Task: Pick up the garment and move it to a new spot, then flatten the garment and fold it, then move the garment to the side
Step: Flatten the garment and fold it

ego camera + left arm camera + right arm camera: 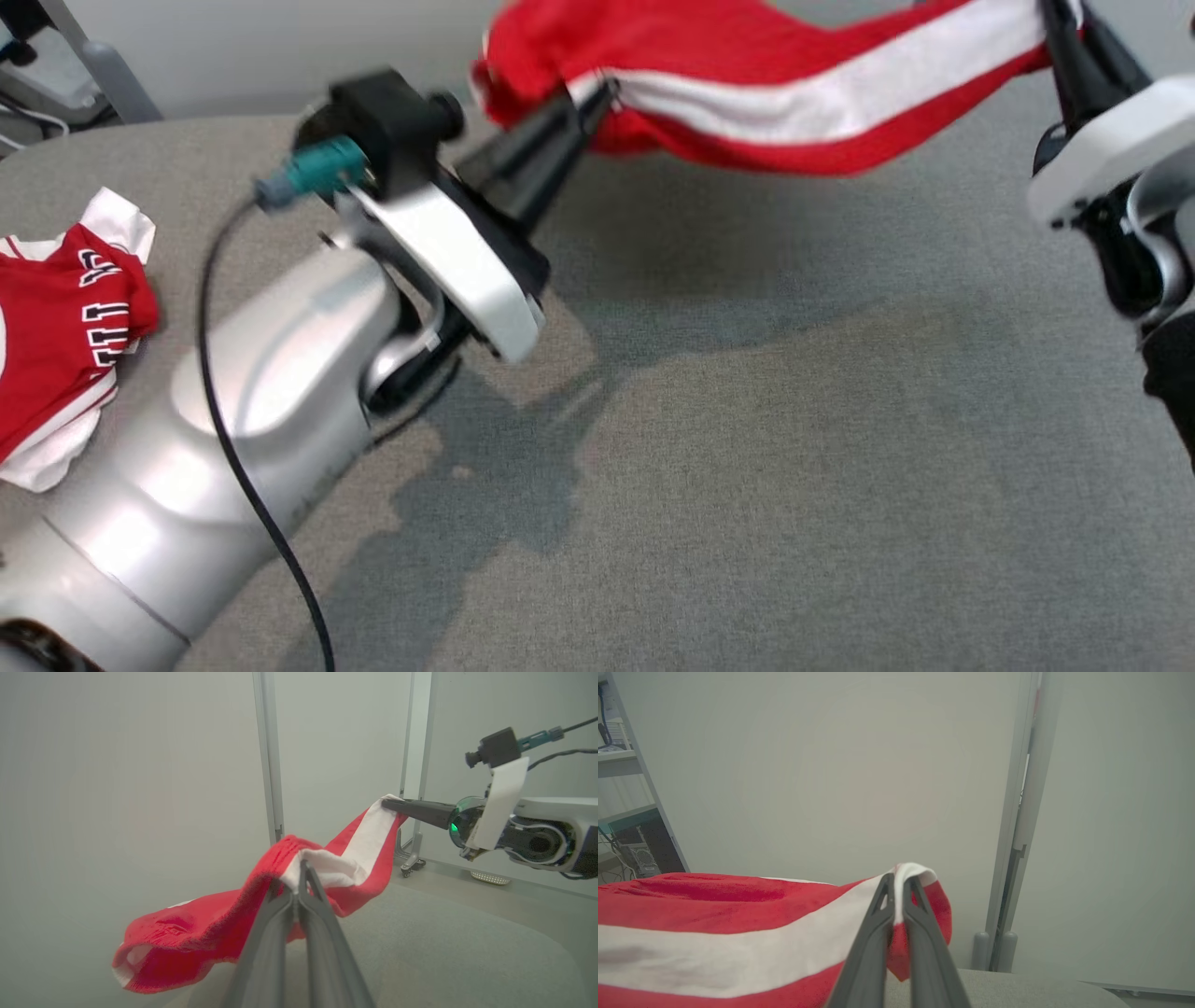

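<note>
one red knit garment with a broad white stripe hangs stretched in the air, its ends pinched tight by the left gripper and right gripper, above the grey cloth-covered surface. lifting looks done; setting down, flattening, folding and shifting aside remain.

Illumination is bright, even and diffuse, arriving from above. In the head view, the table carries soft-edged grey shadows beneath the left gripper and the raised garment; the darkest patch lies near centre. Motion blur smears the left gripper, its forearm and the garment's edges. The red jersey at the left edge is slightly soft.

In the left wrist view, the near fingers are out of focus, the wall appears hazy, and a green lamp glows behind the right gripper.

In the right wrist view, the foreground fingers are soft and the partition post leans off vertical, a wide-angle effect.
</note>
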Tool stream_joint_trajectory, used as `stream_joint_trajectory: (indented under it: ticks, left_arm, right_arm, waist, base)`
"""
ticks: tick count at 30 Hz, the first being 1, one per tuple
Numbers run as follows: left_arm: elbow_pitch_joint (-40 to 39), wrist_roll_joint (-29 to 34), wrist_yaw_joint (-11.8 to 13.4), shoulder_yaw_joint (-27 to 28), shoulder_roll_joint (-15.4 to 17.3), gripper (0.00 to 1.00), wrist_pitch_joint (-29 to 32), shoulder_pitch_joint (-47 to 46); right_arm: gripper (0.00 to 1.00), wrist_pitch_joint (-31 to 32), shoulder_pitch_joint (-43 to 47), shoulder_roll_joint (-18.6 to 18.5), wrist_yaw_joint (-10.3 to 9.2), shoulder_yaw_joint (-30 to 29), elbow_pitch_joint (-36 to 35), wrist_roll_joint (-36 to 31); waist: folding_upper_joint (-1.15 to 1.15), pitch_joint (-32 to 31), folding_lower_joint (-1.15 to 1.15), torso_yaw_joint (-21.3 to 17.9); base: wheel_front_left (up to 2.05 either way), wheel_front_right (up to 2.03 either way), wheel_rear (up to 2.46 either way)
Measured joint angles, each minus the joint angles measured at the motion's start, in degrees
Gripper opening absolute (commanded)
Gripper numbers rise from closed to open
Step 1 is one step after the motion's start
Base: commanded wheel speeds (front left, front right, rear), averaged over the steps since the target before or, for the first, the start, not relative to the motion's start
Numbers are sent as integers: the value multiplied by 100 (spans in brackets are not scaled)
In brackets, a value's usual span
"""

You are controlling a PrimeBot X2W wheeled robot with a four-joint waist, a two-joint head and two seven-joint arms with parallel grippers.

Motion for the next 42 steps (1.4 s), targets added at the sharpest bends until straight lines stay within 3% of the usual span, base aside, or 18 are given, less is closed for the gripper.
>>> stream_joint_trajectory:
  ticks: [5, 8, 13, 16, 25, 42]
  left_arm:
    - [-114, 467, -13, -18, -334, 0, -1, 1035]
    - [4, 600, -13, -23, -369, 0, -1, 1557]
    - [-121, 579, -13, -240, -58, 0, -1, 2108]
    - [-185, 556, -13, -660, 168, 0, -1, 2301]
    - [-218, 315, -13, -1451, 561, 0, -1, 2482]
    - [86, 854, -14, -1623, 651, 0, 338, 3081]
  right_arm:
    - [0, -181, 582, 12, -1, 482, 476, 492]
    - [0, -250, 935, 30, -1, 703, 583, 794]
    - [0, -381, 1559, -308, -1, 949, 404, 1284]
    - [0, -425, 1985, -490, 0, 1031, 199, 1485]
    - [0, -426, 3162, -727, 1, 1088, -323, 1627]
    - [0, -428, 4570, -646, 2, 659, -1000, 1184]
  waist:
    - [0, 436, 0, -46]
    - [0, 671, 0, -105]
    - [0, 708, 0, -176]
    - [0, 574, 0, -139]
    - [0, 202, 0, -16]
    - [0, -142, 0, -5]
  base:
    - [0, 0, 0]
    - [0, 0, 0]
    - [0, 0, 0]
    - [0, 0, 0]
    - [0, 0, 0]
    - [0, 0, 0]
